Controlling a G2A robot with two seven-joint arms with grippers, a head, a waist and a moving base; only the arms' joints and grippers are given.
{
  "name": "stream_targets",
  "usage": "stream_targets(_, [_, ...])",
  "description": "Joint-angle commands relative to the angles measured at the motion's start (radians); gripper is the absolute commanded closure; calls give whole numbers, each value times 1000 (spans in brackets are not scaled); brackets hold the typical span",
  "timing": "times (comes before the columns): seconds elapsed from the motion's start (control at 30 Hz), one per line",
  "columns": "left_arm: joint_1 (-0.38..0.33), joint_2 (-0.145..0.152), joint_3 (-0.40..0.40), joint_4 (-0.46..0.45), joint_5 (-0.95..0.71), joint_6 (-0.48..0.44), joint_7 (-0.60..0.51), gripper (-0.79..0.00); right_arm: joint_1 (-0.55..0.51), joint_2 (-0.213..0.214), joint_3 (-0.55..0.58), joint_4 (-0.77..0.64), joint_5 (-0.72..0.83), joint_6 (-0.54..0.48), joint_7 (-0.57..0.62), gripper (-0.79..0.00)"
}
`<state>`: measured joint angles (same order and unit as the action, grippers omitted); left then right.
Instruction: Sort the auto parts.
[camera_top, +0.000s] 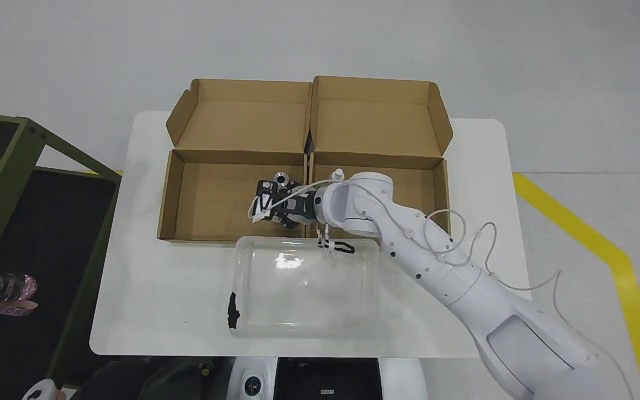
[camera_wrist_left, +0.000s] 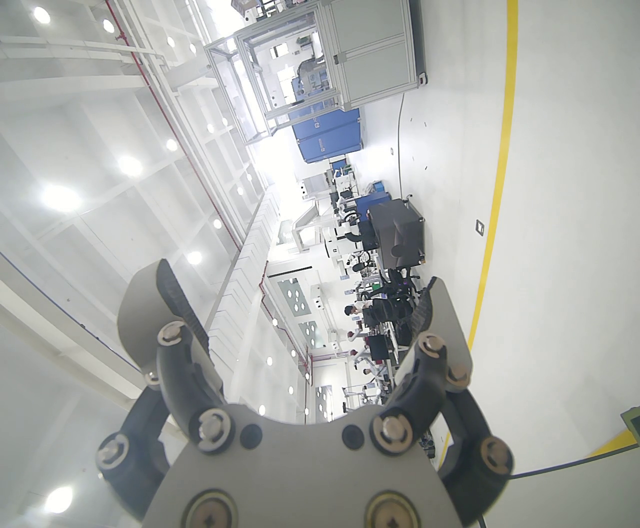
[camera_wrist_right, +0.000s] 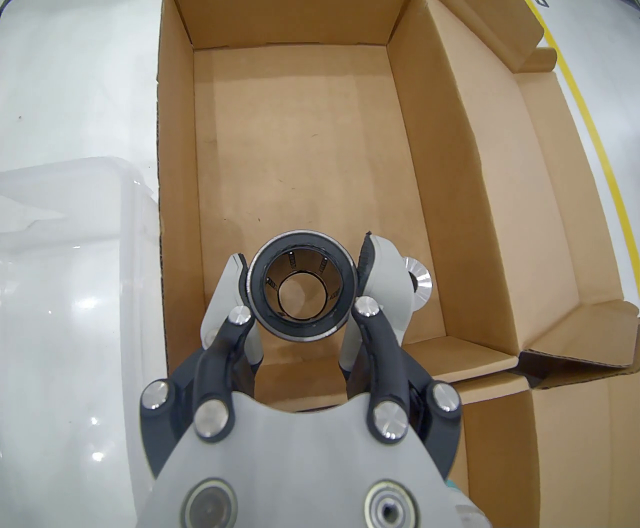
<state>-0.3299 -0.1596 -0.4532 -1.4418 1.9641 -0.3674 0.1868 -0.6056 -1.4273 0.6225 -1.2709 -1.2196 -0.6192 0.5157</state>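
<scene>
The bearing (camera_wrist_right: 302, 292), a short metal sleeve with dark rims and an open bore, sits clamped between the fingers of the right gripper (camera_wrist_right: 305, 260). It is held above the floor of the left cardboard box (camera_wrist_right: 300, 150), not resting on it. In the top view it hangs over the 4 o'clock part of that box.

The fingers press on a smooth, curved wall, so the contact looks narrow. The sleeve could twist or slide out if the arm jolts. Released from height, it would probably bounce or roll across the bare cardboard.

A shiny round metal piece (camera_wrist_right: 419, 280) shows just past one finger. Whether it lies on the box floor cannot be told. If it does, a drop here could strike it.

The clear bin (camera_top: 240, 270) lies at 6 o'clock of the box, their walls close together. A release too near that edge could send the bearing onto the rim or back into the bin. A small black piece (camera_top: 232, 310) sits at the bin's 8 o'clock rim. The right cardboard box (camera_top: 440, 190) stands at 3 o'clock of the left one, and a drift that way would mis-sort the part.

The left gripper (camera_wrist_left: 295, 300) is spread wide, holding nothing, and aimed out at the room.
</scene>
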Motion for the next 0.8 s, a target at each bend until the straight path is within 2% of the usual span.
stream_targets(0.0, [0,0,0,0,0,0,0,-785,1,-3,-2,9,-3,1,-1,0])
stream_targets(0.07, [0,0,0,0,0,0,0,-785,2,-6,-4,19,-7,2,-2,-12])
stream_targets(0.33, [0,0,0,0,0,0,0,-785,6,-16,-5,47,-20,1,-4,-234])
stream_targets(0.77, [0,0,0,0,0,0,0,-785,-5,-20,19,61,-16,-30,-15,-388])
